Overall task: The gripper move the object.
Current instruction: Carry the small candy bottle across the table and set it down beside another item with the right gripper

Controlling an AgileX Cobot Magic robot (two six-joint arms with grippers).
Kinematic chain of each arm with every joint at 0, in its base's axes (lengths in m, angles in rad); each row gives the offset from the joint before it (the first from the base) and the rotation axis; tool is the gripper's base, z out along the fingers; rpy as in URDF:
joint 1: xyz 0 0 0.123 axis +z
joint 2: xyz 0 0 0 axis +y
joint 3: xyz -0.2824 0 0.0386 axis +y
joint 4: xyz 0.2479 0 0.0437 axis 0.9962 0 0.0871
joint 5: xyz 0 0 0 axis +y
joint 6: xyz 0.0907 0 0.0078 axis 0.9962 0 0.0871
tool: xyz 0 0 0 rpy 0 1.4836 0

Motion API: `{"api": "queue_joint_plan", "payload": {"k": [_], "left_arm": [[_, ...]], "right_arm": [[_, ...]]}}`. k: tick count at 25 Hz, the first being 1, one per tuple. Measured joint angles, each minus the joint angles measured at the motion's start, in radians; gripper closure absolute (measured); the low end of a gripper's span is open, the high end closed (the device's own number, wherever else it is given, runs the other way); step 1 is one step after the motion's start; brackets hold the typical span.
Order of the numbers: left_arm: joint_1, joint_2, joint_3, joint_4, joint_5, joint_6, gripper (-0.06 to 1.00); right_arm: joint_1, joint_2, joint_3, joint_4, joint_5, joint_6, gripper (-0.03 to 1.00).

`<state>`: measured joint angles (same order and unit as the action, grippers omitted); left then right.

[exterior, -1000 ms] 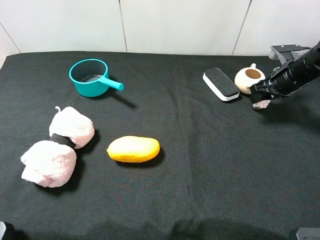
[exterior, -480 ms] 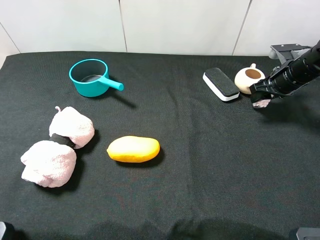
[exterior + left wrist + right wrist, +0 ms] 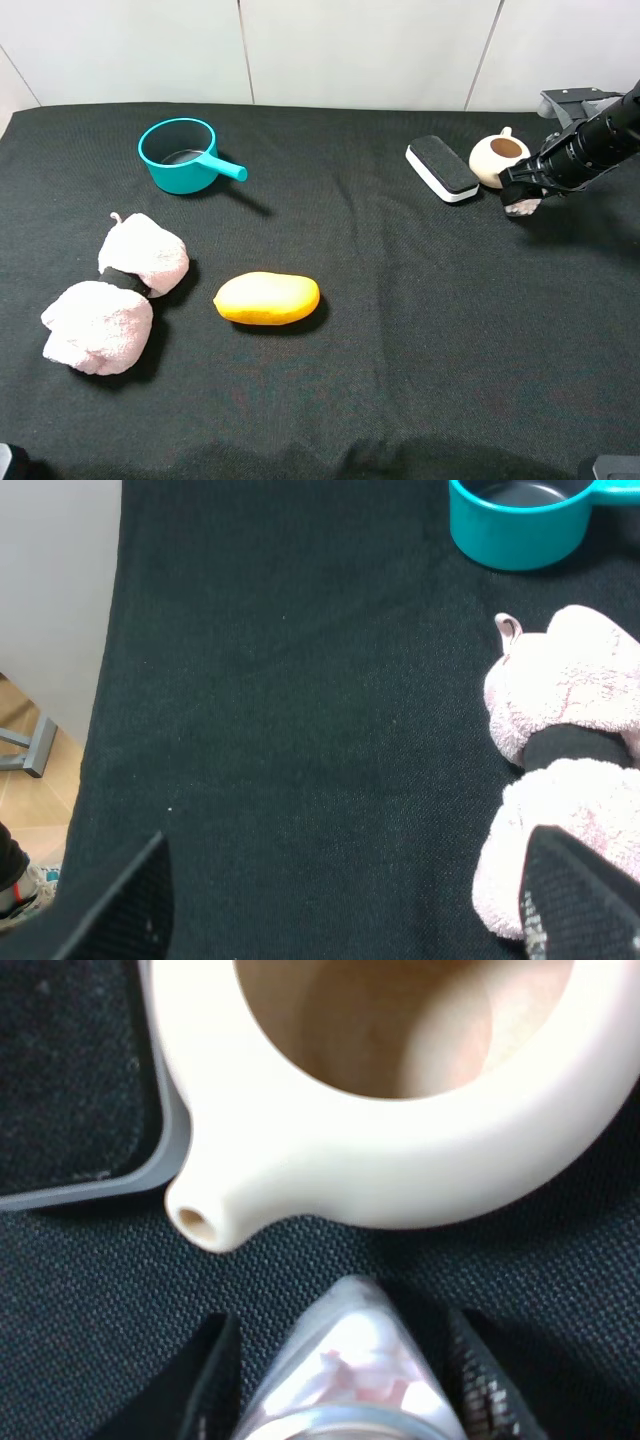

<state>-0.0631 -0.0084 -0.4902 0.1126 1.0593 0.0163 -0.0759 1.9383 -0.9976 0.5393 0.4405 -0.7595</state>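
My right gripper (image 3: 524, 201) is at the far right of the table, shut on a small pale pink object (image 3: 523, 208) just in front of a cream teapot (image 3: 497, 160). In the right wrist view the pink, glossy object (image 3: 350, 1332) sits between my fingers, right below the teapot's spout (image 3: 195, 1222); what it is I cannot tell. My left gripper (image 3: 350, 900) is open and empty over the table's left edge, beside the pink towels (image 3: 560, 700).
A black and white eraser (image 3: 443, 168) lies touching the teapot's left side. A yellow mango-shaped object (image 3: 267, 298) lies mid-left. Two pink towel bundles (image 3: 143, 253) lie at left, a teal saucepan (image 3: 180, 155) behind them. The black cloth (image 3: 400, 350) covers the table.
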Motion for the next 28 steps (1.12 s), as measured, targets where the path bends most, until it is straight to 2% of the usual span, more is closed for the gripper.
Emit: {"api": "queue_joint_plan", "payload": {"k": [11, 21, 28], "left_arm": [[0.000, 0.000, 0.000, 0.000, 0.000, 0.000, 0.18], [0.000, 0.000, 0.000, 0.000, 0.000, 0.000, 0.18], [0.000, 0.000, 0.000, 0.000, 0.000, 0.000, 0.18]], "right_arm": [[0.000, 0.000, 0.000, 0.000, -0.001, 0.021, 0.62], [0.000, 0.000, 0.000, 0.001, -0.003, 0.035, 0.32], [0.000, 0.000, 0.000, 0.001, -0.004, 0.038, 0.27]]}}
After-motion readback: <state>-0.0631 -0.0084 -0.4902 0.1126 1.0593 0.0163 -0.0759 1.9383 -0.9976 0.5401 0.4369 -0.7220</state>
